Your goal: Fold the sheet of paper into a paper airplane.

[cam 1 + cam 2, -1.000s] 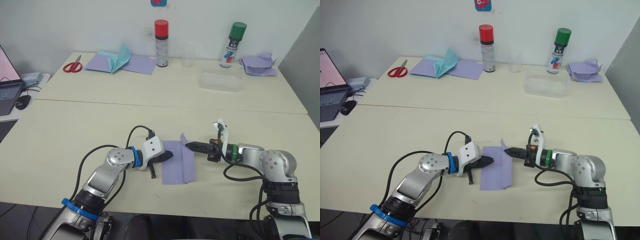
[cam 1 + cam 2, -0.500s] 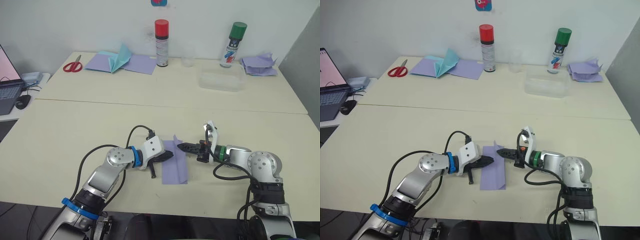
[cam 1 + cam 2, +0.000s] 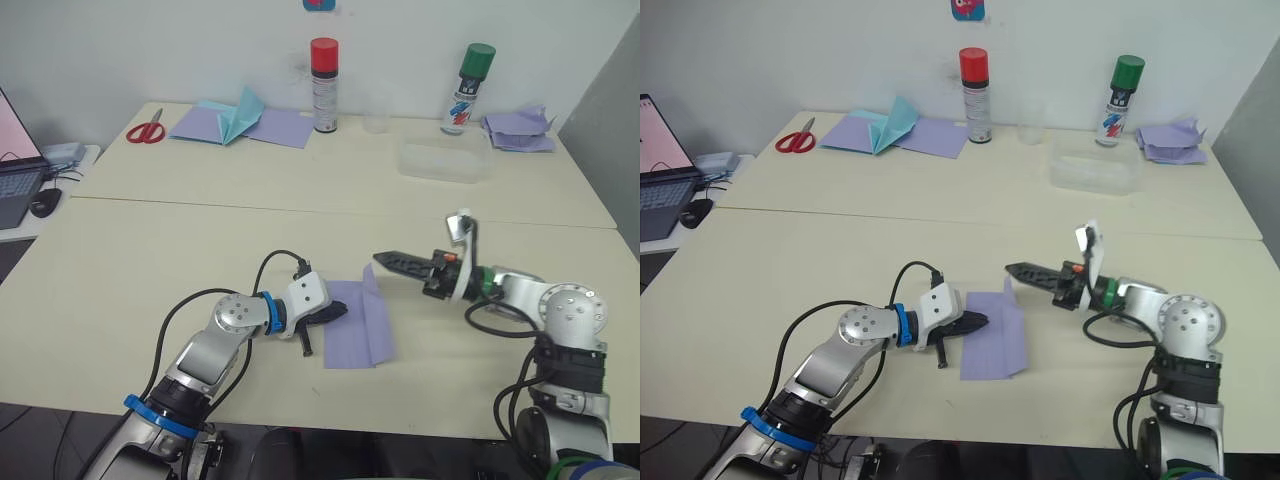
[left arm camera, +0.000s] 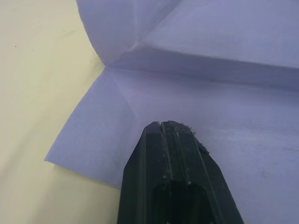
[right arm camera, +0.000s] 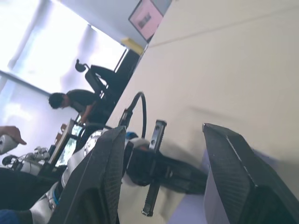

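The sheet of paper (image 3: 356, 327) lies flat near the table's front edge, lavender and creased, with its right-hand flap (image 3: 374, 296) standing slightly up along a fold. My left gripper (image 3: 338, 311) is shut, and its tips (image 4: 170, 128) press down on the sheet's left part. My right gripper (image 3: 388, 260) hovers above the table, just right of the flap and pointing left at it. In the right wrist view its two fingers (image 5: 105, 163) stand well apart with nothing between them. The sheet has no paper airplane shape yet.
At the back of the table stand a red-capped spray can (image 3: 323, 85), a green-capped one (image 3: 466, 88) and a clear cup (image 3: 376, 122). Scissors (image 3: 146, 131), purple sheets with a teal piece (image 3: 240, 120), a clear container (image 3: 440, 161) and crumpled purple papers (image 3: 517, 130) lie there. A laptop (image 3: 15, 175) is at far left.
My right gripper pushed the flap leftward, then drew back to the right, rose and opened. The flap has fallen back to the right. The left gripper has stayed put.
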`<act>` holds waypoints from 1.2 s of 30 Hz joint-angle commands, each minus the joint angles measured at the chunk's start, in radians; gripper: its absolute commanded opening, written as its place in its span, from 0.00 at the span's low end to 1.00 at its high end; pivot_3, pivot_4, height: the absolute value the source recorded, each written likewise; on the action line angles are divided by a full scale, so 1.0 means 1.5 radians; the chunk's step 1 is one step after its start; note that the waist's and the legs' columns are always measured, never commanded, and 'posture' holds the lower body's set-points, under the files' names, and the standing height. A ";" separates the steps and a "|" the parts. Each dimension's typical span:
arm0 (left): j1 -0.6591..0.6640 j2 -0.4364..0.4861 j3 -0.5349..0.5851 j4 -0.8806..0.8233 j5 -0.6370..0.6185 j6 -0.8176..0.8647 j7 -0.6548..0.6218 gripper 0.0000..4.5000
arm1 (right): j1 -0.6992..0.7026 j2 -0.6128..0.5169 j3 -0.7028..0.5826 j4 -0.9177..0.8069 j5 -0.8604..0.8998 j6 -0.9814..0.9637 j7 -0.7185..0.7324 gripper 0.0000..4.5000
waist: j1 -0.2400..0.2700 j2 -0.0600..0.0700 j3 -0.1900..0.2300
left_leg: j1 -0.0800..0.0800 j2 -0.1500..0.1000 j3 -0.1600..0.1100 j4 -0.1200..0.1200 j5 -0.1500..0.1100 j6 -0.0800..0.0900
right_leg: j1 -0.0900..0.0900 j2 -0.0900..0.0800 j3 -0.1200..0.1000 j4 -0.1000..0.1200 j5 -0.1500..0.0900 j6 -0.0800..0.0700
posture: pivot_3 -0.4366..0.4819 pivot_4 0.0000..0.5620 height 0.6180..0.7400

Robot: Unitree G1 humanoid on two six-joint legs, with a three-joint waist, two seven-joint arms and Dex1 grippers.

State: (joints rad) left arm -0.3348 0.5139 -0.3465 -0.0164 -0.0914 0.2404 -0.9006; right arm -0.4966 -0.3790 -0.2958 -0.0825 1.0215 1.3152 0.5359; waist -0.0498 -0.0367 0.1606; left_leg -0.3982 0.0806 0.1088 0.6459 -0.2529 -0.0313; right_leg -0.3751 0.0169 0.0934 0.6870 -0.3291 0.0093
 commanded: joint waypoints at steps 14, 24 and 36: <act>0.025 0.027 -0.025 0.023 0.040 0.029 -0.013 0.00 | 0.099 -0.026 0.259 -0.045 -0.193 -0.252 0.195 0.01 | -0.001 0.001 -0.001 | -0.001 0.000 0.000 0.000 0.000 0.001 | 0.001 0.000 0.000 -0.003 0.000 0.001 | 0.48 0.27 1.00; 0.038 0.042 -0.021 0.010 0.048 0.038 -0.014 0.00 | 0.066 0.000 0.401 0.044 -0.379 -0.396 0.196 0.01 | -0.003 0.001 -0.003 | 0.000 0.000 0.000 0.000 0.000 0.001 | 0.001 0.000 0.000 -0.003 0.000 0.000 | 0.48 0.27 1.00; 0.090 0.112 0.143 -0.096 -0.093 0.169 -0.021 0.00 | 0.078 0.005 0.442 0.082 -0.468 -0.488 0.216 0.01 | -0.009 0.001 -0.008 | 0.002 0.002 0.000 -0.001 0.000 0.001 | 0.001 0.001 -0.002 -0.003 0.000 0.001 | 0.48 0.27 1.00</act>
State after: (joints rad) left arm -0.2134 0.6564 -0.1914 -0.1583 -0.1943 0.4338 -0.9279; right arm -0.3924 -0.3732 0.3567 0.0083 0.3357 0.5817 0.8647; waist -0.0637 -0.0355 0.1485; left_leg -0.3954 0.0842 0.1082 0.6451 -0.2531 -0.0296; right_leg -0.3731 0.0181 0.0901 0.6835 -0.3288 0.0101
